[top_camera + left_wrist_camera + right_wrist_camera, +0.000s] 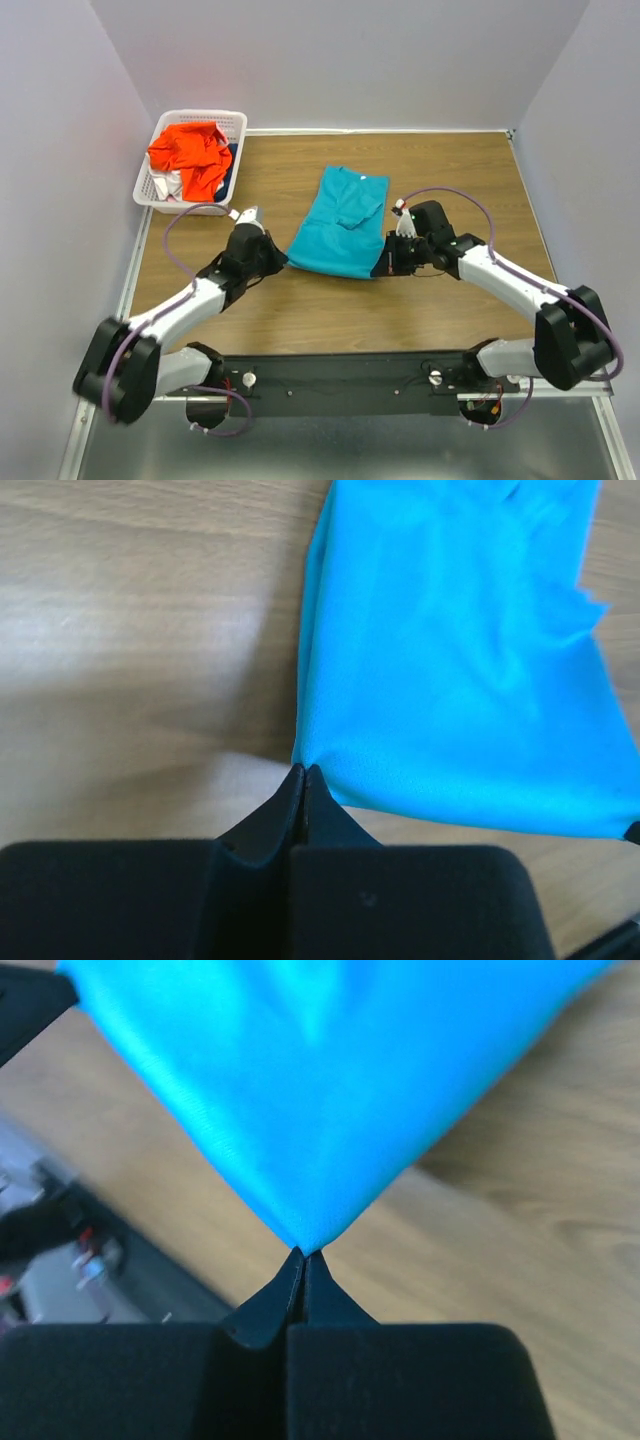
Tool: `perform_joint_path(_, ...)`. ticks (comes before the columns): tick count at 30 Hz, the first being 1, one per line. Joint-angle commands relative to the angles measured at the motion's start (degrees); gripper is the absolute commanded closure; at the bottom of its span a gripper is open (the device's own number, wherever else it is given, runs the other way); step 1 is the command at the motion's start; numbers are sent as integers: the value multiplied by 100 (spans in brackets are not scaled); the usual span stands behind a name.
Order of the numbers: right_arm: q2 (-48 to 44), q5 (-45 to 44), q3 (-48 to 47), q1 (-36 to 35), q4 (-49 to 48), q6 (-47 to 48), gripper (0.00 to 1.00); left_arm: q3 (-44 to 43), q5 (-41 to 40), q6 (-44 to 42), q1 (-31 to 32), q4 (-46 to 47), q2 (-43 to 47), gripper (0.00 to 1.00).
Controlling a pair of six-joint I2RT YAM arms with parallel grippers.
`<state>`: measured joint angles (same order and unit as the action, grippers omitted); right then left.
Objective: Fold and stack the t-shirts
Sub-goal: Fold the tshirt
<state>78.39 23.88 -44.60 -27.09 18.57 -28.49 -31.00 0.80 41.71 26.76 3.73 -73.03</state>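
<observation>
A teal-blue t-shirt [340, 222] lies on the wooden table, its sides folded in so it forms a narrow strip running away from the arms. My left gripper [283, 259] is shut on its near left corner [304, 760]. At the near right corner [306, 1238] my right gripper [382, 266] is shut on the cloth too. Both corners are pinched at the fingertips, and the hem stretches between them just above the table. An orange-red t-shirt [190, 152] lies heaped in the basket, with white and dark blue cloth under it.
A white lattice basket [230, 122] stands at the table's far left corner. Grey walls close in the left, back and right sides. The arms' black base rail [340, 380] runs along the near edge.
</observation>
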Motion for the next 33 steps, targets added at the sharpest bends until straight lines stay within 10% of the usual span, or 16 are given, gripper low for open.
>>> perform_joint_path(1,-517,1213,39,-59,454,19,99,323,-404,337,31,-354,1421,100)
perform_joint_path(14,-1010,2613,-435,-103,639,-218,99,-432,-1521,355,31,-1674,3120,100)
perform_joint_path(33,633,2446,-1402,758,464,-43,99,-2163,-2286,-93,-154,-971,459,100)
